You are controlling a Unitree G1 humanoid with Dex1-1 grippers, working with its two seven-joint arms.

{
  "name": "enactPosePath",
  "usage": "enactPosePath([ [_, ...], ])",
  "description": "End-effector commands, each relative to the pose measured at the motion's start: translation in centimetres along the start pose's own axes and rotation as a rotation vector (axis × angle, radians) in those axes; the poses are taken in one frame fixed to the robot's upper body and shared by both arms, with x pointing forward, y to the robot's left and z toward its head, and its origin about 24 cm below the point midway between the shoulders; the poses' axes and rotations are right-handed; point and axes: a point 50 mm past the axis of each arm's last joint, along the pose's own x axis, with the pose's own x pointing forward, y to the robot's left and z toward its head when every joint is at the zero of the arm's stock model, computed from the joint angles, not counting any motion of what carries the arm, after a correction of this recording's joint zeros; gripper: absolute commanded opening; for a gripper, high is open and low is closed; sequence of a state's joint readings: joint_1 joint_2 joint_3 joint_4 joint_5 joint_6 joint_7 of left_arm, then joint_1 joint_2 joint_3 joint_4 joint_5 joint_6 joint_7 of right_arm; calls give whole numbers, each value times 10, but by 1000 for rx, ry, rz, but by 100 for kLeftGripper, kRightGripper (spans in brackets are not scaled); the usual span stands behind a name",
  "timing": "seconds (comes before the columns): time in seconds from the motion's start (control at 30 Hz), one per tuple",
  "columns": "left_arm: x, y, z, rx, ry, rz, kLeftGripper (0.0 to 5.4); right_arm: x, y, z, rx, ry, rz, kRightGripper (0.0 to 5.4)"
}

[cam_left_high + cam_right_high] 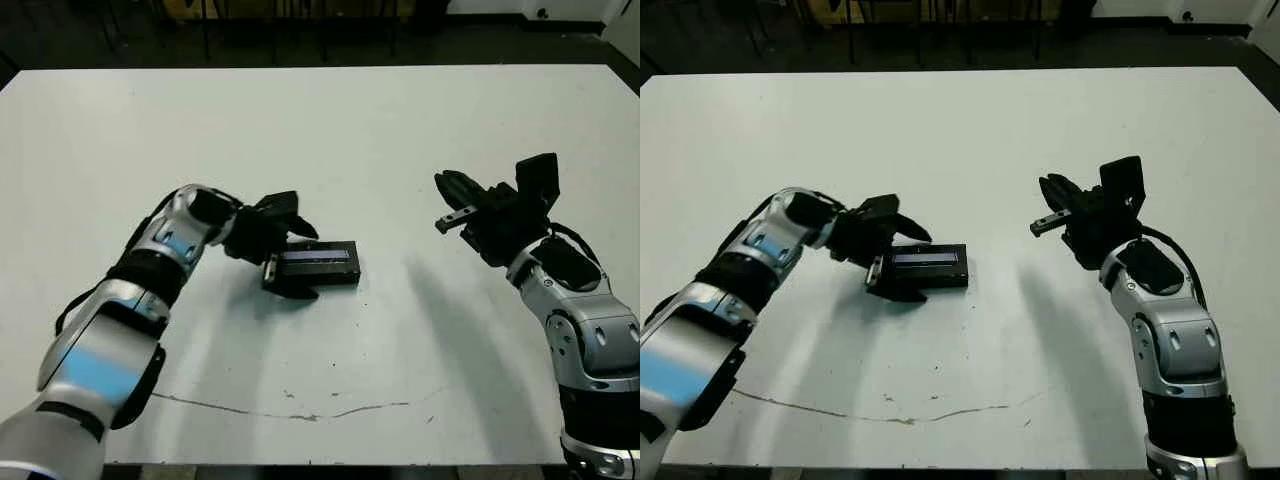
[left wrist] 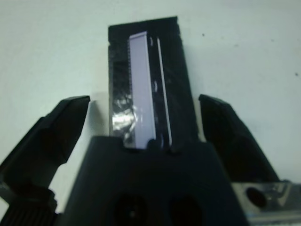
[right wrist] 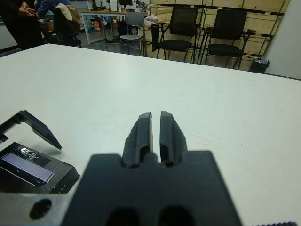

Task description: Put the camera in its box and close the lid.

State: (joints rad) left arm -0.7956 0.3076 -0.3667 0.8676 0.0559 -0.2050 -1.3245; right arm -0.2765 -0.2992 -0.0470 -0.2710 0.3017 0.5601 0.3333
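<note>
The black lid (image 1: pixel 318 257), with its pale label strip facing up, lies flat on the box (image 1: pixel 328 281) near the middle of the white table. Only the box's dark side wall shows. The camera is hidden. My left gripper (image 1: pixel 312 265) is open and straddles the lid's left end, one finger on each long side. The left wrist view shows the lid (image 2: pixel 143 70) between the spread fingers (image 2: pixel 56 127), with a gap on each side. My right gripper (image 1: pixel 447 186) hovers nearly shut and holds nothing, well to the right of the box. Its fingers (image 3: pixel 141 129) are nearly together.
A thin dark scratch (image 1: pixel 300 412) runs across the table near its front edge. Bare table (image 1: pixel 400 130) spreads behind and between the arms. Past the far edge, the right wrist view shows chairs (image 3: pixel 176 28) and a person (image 3: pixel 21 21).
</note>
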Motion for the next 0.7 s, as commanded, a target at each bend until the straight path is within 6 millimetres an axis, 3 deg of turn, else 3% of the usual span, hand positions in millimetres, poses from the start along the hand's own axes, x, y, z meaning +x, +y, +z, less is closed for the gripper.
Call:
enactPosePath([
  [0.03,-15,-20,-39,-99,91,0,538,-2,0,-6,-1,31,-6,0],
  [0.27,-61,-36,-47,-140,38,91,538,-2,1,-6,4,33,-6,0],
  [0.4,-97,-50,-46,-190,3,218,538,-2,1,-6,5,40,-8,0],
  [0.57,-135,-64,-36,-192,11,371,538,-1,1,-6,13,48,-16,0],
  [0.7,-141,-66,-18,-211,-107,571,538,-1,2,-6,6,50,-15,0],
])
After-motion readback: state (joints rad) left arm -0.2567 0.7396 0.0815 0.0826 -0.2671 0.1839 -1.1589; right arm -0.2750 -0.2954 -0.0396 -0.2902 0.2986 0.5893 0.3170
